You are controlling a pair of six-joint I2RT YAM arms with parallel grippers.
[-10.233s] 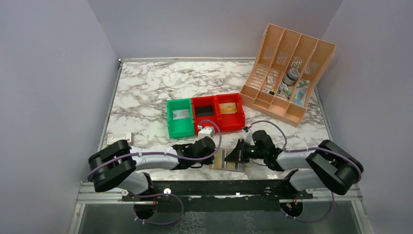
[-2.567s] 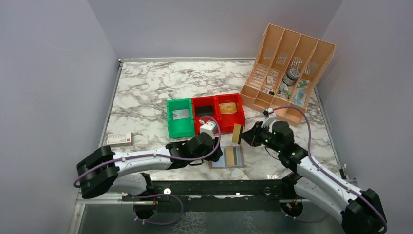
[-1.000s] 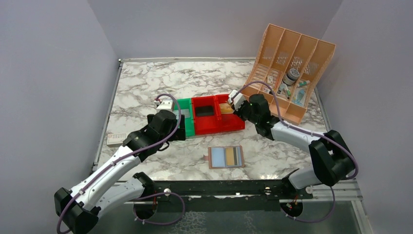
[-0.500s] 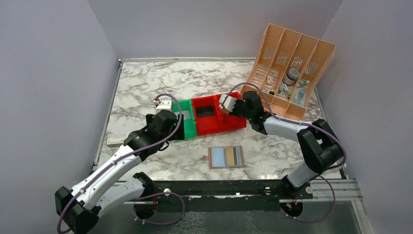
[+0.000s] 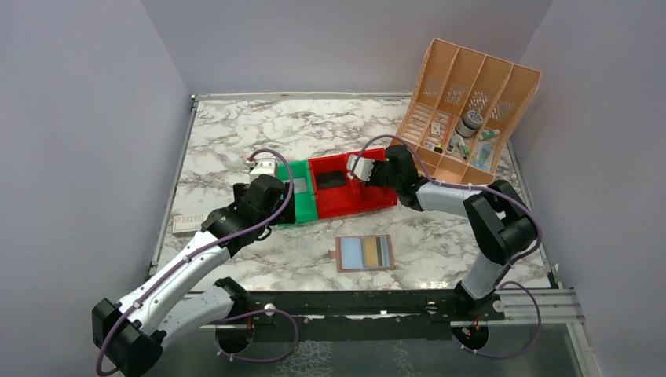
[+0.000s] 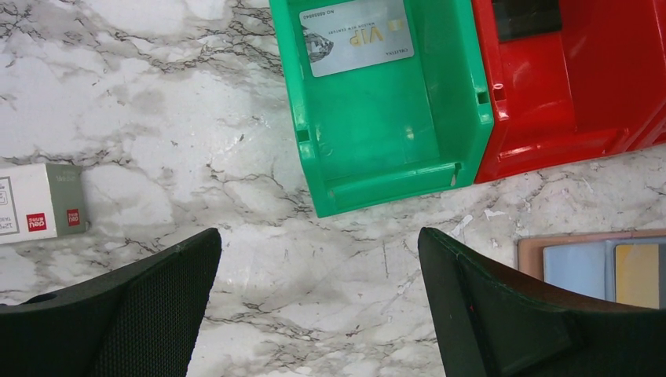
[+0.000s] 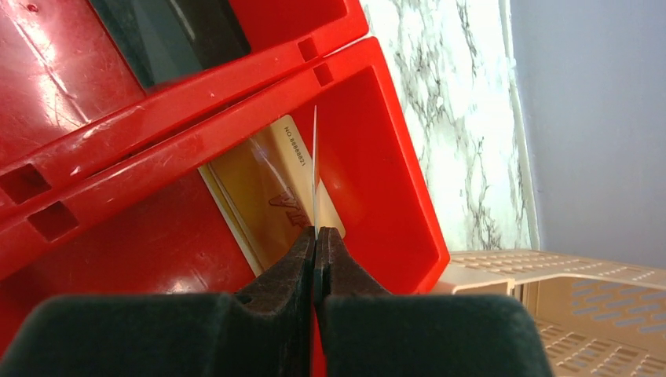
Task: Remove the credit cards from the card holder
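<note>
The card holder (image 5: pixel 364 253) lies open and flat near the table's front edge, and its edge also shows in the left wrist view (image 6: pixel 585 239). A yellow-gold credit card with a black stripe (image 5: pixel 375 252) sits in its right pocket. My right gripper (image 7: pixel 316 236) is shut on a thin credit card (image 7: pixel 315 157), seen edge-on. It holds the card over the right red bin (image 5: pixel 382 201), where a gold card (image 7: pixel 263 184) lies flat. My left gripper (image 6: pixel 320 236) hangs open over bare marble in front of the green bin (image 6: pixel 463 94), with nothing between its fingers.
A grey VIP card (image 6: pixel 357 35) lies in the green bin. The middle red bin (image 5: pixel 339 206) holds a dark card (image 5: pixel 331 179). A peach slotted organizer (image 5: pixel 471 110) stands at the back right. A small white box (image 5: pixel 187 224) lies at the left edge.
The right gripper carried its card from beside the holder to the right red bin, then edged left. The left arm left the holder and now hovers by the green bin.
</note>
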